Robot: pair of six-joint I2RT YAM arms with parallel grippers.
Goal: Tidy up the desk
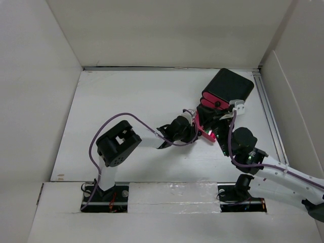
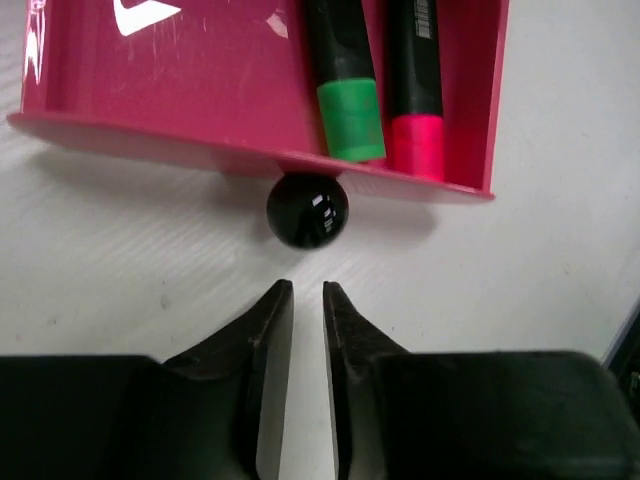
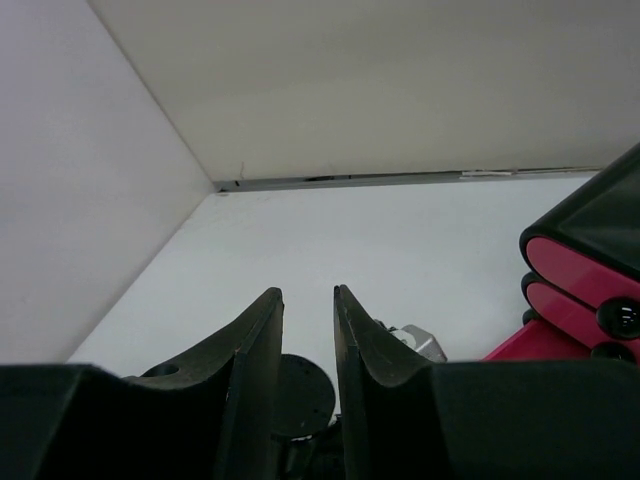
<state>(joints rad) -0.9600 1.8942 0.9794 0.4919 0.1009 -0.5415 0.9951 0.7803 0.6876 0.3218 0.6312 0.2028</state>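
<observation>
The white desk (image 1: 131, 96) fills the floor of the walled bay. A black box (image 1: 229, 87) with pink drawers stands at its back right. One pink drawer (image 2: 200, 90) is pulled out; a green-capped marker (image 2: 348, 110) and a pink-capped marker (image 2: 415, 130) lie in it. My left gripper (image 2: 307, 290) is empty with its jaws nearly together, just short of the drawer's black knob (image 2: 307, 210). My right gripper (image 3: 308, 295) is empty, its jaws a narrow gap apart, raised above the desk beside the box (image 3: 595, 225).
White walls enclose the desk on the left, back and right. A metal rail (image 1: 271, 119) runs along the right edge. Both arms crowd together in front of the box (image 1: 229, 87); my left wrist (image 3: 305, 395) lies under the right gripper.
</observation>
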